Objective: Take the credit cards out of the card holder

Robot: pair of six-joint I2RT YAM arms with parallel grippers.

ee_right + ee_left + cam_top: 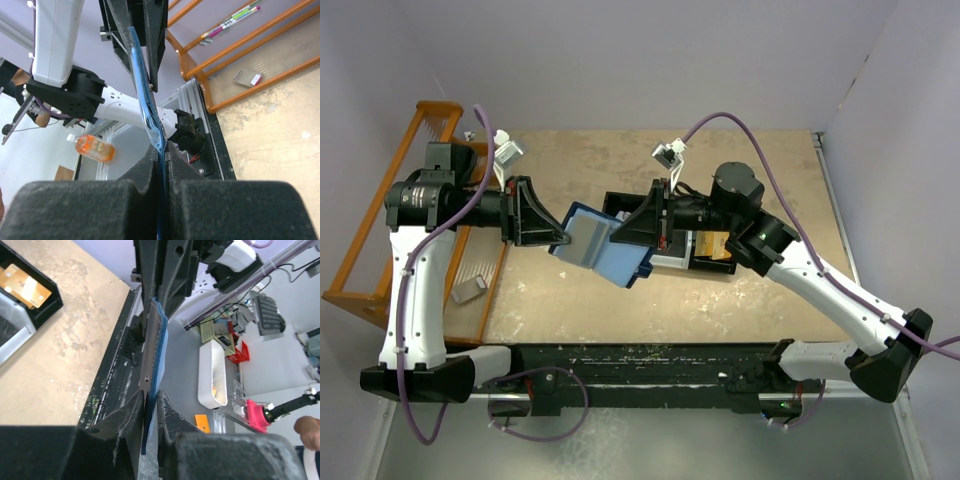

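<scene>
Aloft: one card holder (610,258), right end effector clamping it, left one closing on it.

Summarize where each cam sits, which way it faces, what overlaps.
Top external: above and behind the bases, looking down at the table; both arms show, left gripper closing on and right gripper clamping the card holder.
Left wrist: on the left arm, facing along its own fingers to the holder's edge, right gripper beyond.
Right wrist: opposite direction, own fingers, left gripper beyond, orange rack behind.
Shared: all see the card holder.
</scene>
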